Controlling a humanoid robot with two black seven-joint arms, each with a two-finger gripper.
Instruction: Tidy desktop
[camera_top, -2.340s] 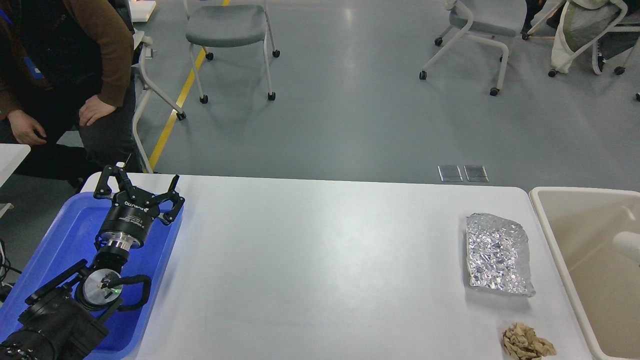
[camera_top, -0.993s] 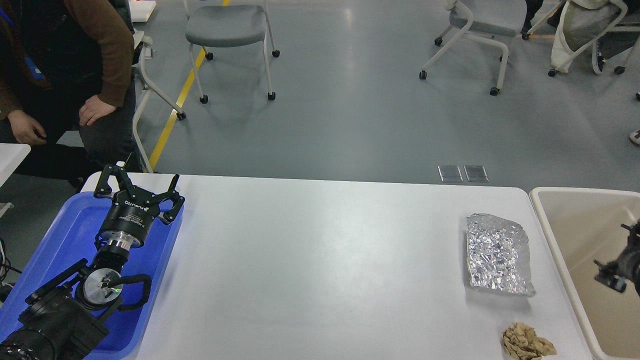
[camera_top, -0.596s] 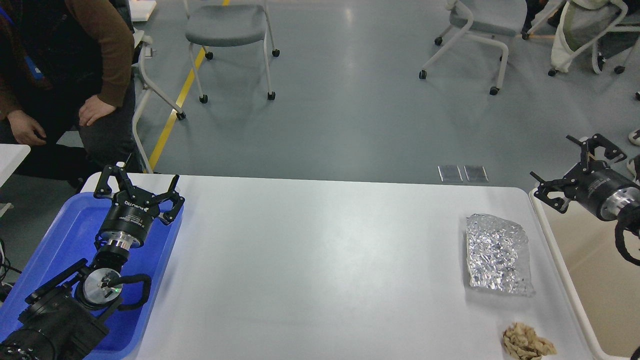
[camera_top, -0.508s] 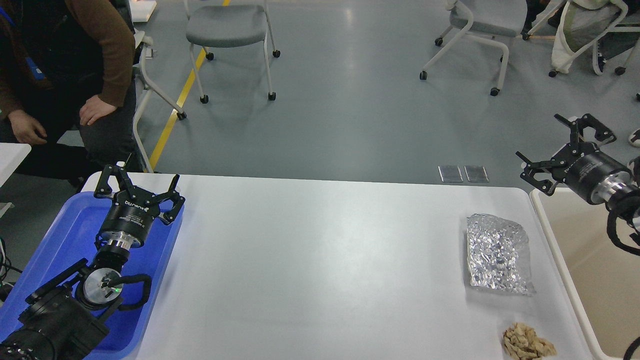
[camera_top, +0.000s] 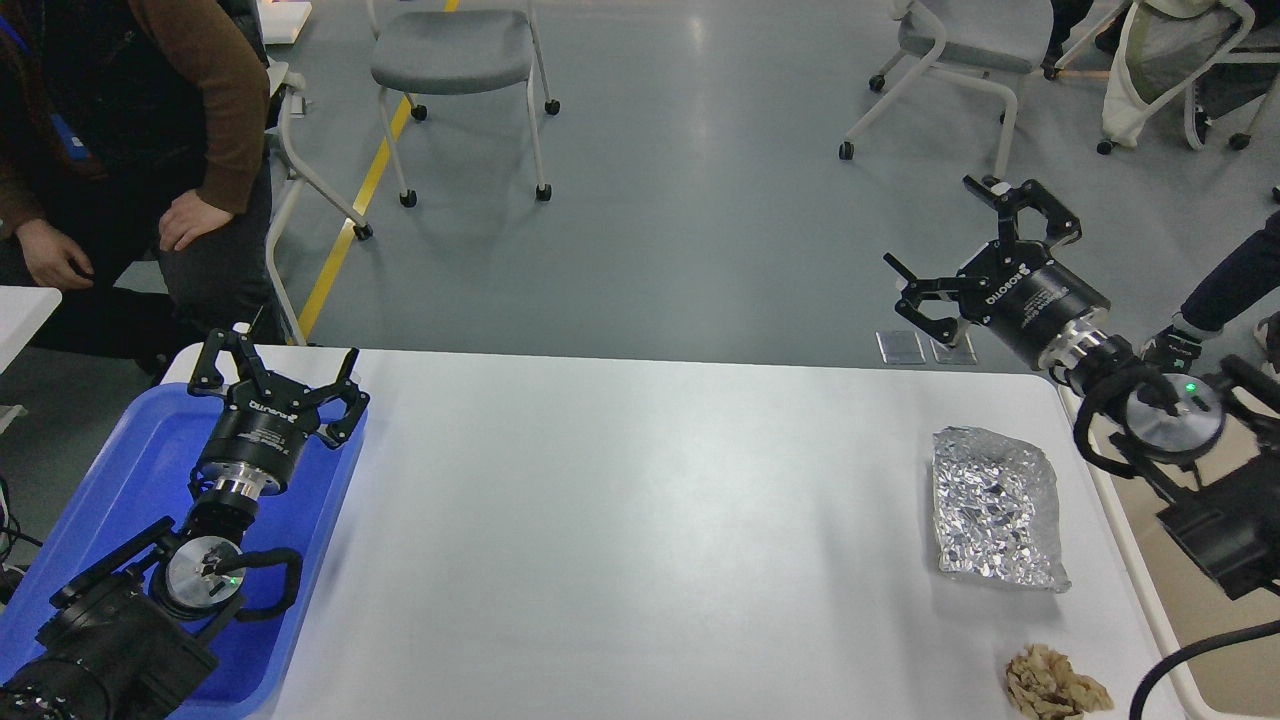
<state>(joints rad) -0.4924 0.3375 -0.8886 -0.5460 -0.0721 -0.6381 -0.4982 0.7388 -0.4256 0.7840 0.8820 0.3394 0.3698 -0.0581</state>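
The white desktop (camera_top: 640, 520) fills the lower half of the head view. A crumpled sheet of silver foil (camera_top: 995, 507) lies on it near the right edge. A crumpled tan paper ball (camera_top: 1052, 684) lies at the front right corner. My left gripper (camera_top: 275, 370) is open and empty, held over the far end of the blue tray (camera_top: 110, 490). My right gripper (camera_top: 975, 245) is open and empty, raised above the desktop's far right corner, up and behind the foil.
A beige bin (camera_top: 1120, 540) stands against the desktop's right edge, partly hidden by my right arm. A seated person (camera_top: 120, 150) is beyond the far left corner. Wheeled chairs (camera_top: 455, 60) stand on the grey floor behind.
My right arm has come into view from the right, risen out of the bin and swung left to above the desktop's far right corner, open throughout. The left arm, foil and paper ball have not moved.
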